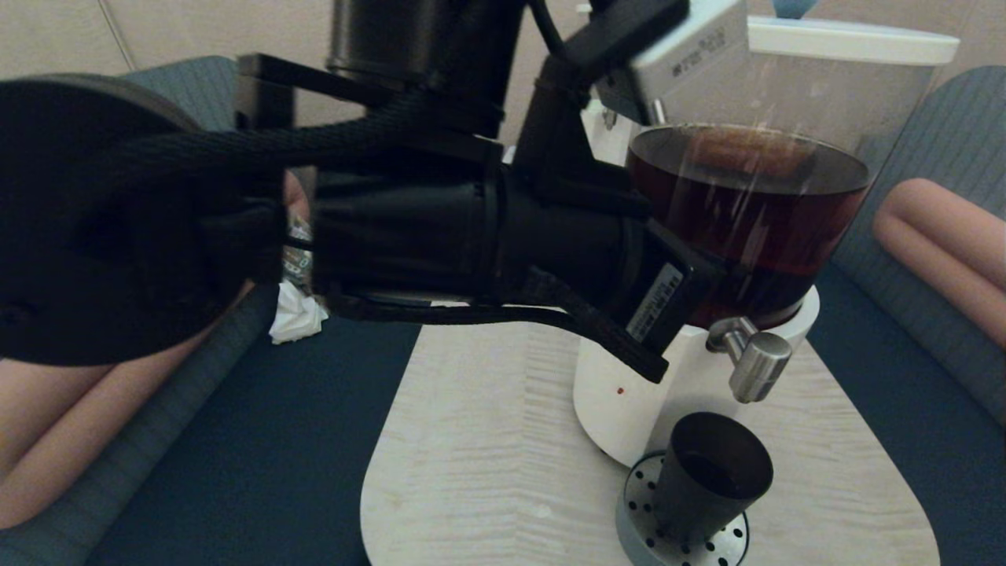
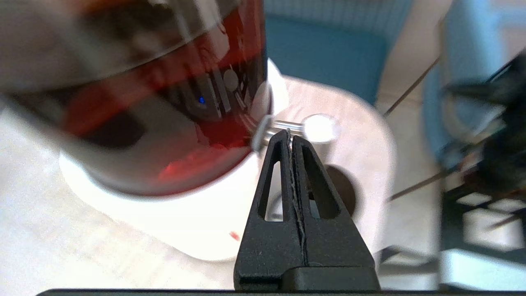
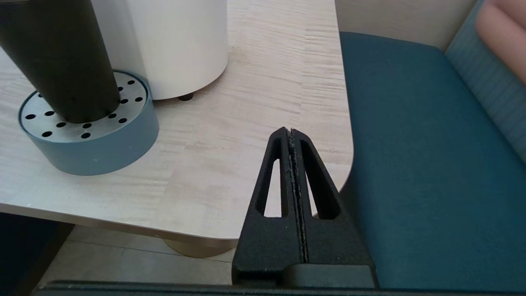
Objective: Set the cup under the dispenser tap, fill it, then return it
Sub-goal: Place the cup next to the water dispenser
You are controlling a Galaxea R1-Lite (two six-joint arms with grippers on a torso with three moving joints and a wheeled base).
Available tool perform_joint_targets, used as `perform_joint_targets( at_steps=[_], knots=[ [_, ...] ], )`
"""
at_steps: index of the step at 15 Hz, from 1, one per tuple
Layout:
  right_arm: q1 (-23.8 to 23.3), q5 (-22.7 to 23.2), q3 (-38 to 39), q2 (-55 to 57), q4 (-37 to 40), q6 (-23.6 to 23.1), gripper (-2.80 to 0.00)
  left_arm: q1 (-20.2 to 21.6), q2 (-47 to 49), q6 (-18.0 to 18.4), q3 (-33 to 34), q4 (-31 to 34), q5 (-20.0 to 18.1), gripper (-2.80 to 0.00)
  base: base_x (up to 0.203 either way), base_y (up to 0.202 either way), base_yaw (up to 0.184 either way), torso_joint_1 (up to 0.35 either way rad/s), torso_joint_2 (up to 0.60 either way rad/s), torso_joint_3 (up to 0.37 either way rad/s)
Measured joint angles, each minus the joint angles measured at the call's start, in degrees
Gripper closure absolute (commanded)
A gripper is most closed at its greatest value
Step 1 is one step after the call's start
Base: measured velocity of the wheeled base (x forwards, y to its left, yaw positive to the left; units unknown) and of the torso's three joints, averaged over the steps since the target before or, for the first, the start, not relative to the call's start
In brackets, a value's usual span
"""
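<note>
The black cup [image 1: 711, 472] stands upright on the round perforated drip tray [image 1: 707, 546], directly below the steel dispenser tap [image 1: 750, 363] of the big dispenser [image 1: 747, 204] of dark brown liquid. My left arm reaches across the head view towards the dispenser. In the left wrist view my left gripper [image 2: 289, 132] is shut and empty, its tips right at the tap [image 2: 320, 128] stem, with the cup [image 2: 343, 191] below. My right gripper [image 3: 291, 130] is shut and empty over the table's near right corner, beside the cup [image 3: 61, 61] and tray [image 3: 94, 139].
The pale wood table [image 1: 487, 456] has a rounded front edge, with dark blue bench seats [image 1: 267, 440] on both sides and pink cushions [image 1: 943, 244]. A crumpled white tissue [image 1: 297, 314] lies at the back left. The dispenser's white base [image 3: 176, 41] stands behind the tray.
</note>
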Motion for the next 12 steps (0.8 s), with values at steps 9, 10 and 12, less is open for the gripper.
perform_joint_targets(
  at_steps=[9, 10, 12],
  knots=[
    [0.0, 0.0, 0.0, 0.0, 0.0, 0.0, 0.00, 14.5, -26.4, -8.6, 18.4, 0.5, -6.7, 0.00, 0.000, 0.000, 0.000, 0.000, 0.00, 0.000],
    [0.0, 0.0, 0.0, 0.0, 0.0, 0.0, 0.00, 16.7, -30.1, -8.6, 21.9, 0.3, -9.2, 0.00, 0.000, 0.000, 0.000, 0.000, 0.00, 0.000],
    [0.0, 0.0, 0.0, 0.0, 0.0, 0.0, 0.00, 21.3, -36.7, -8.8, 29.6, -1.5, -14.7, 0.00, 0.000, 0.000, 0.000, 0.000, 0.00, 0.000]
  ],
)
